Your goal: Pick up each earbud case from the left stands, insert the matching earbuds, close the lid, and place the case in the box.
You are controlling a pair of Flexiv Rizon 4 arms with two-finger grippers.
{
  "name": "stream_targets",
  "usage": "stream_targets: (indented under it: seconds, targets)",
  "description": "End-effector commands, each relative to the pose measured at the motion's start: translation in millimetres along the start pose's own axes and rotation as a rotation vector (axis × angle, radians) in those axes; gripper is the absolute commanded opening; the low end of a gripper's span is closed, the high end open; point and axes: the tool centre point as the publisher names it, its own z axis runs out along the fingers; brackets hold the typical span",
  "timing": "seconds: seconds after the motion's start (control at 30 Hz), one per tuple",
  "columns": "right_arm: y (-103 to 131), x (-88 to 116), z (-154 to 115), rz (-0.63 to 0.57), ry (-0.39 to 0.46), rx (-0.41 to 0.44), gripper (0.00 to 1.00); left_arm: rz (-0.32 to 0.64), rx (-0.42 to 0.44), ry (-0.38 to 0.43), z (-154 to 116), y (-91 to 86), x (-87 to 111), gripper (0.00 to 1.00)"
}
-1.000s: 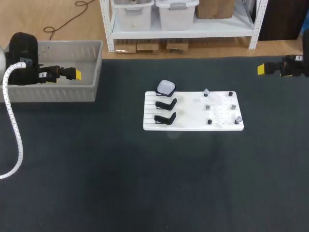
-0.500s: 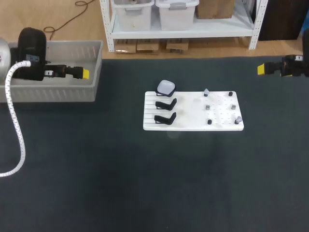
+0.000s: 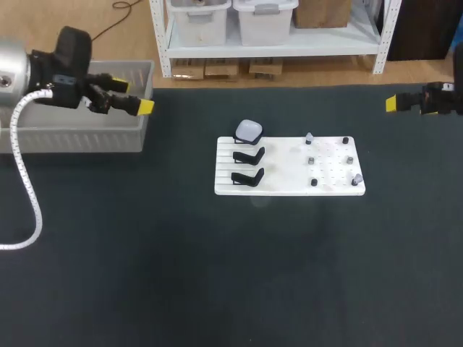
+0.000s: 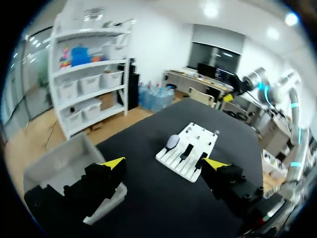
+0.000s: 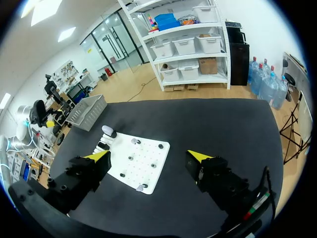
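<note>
Head view high overhead; wrist views distant, from opposite ends; common white board (image 3: 286,170)

Matt, dark cloth-like table (image 3: 217,275) carries a smooth white plastic board (image 3: 286,170).
Matt black plastic stands (image 3: 248,155) hold a pale, softly glossy plastic earbud case (image 3: 248,130); the grey plastic box (image 3: 79,134) looks smooth and dull, the left arm's silver shell (image 3: 11,72) metallic, its white hose (image 3: 22,181) ribbed.

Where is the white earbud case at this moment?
In the head view, the earbud case sits near the table's middle, at the far left corner of the white board, just behind the two empty black stands.
</note>
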Motion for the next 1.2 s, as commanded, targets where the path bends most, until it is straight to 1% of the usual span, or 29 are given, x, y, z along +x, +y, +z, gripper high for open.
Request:
stream_targets:
  seconds: [0.03, 0.17, 0.3, 0.37, 0.5, 0.8, 1.0, 1.2]
  targets:
    - [1, 0, -1, 0.000, 0.001, 0.002, 1.00, 0.210, 0.273, 0.035, 21, 8.3, -4.0, 1.00]
    - [1, 0, -1, 0.000, 0.001, 0.002, 1.00, 0.273, 0.325, 0.076, 39, 10.3, -4.8, 1.00]
    - [1, 0, -1, 0.000, 0.001, 0.002, 1.00, 0.328, 0.353, 0.097, 55, 11.8, -3.8, 1.00]
    - [1, 0, -1, 0.000, 0.001, 0.002, 1.00, 0.374, 0.372, 0.111, 63, 9.3, -2.9, 1.00]
    - [1, 0, -1, 0.000, 0.001, 0.002, 1.00, 0.412, 0.436, 0.119, 80, 3.4, -0.9, 1.00]
    - [1, 0, -1, 0.000, 0.001, 0.002, 1.00, 0.433, 0.521, 0.123, 118, -1.9, 11.5, 1.00]
    - [1, 0, -1, 0.000, 0.001, 0.002, 1.00, 0.437, 0.554, 0.115, 142, -4.9, 21.8, 1.00]
    - [1, 0, -1, 0.000, 0.001, 0.002, 1.00, 0.434, 0.571, 0.102, 158, -10.1, 28.2, 1.00]
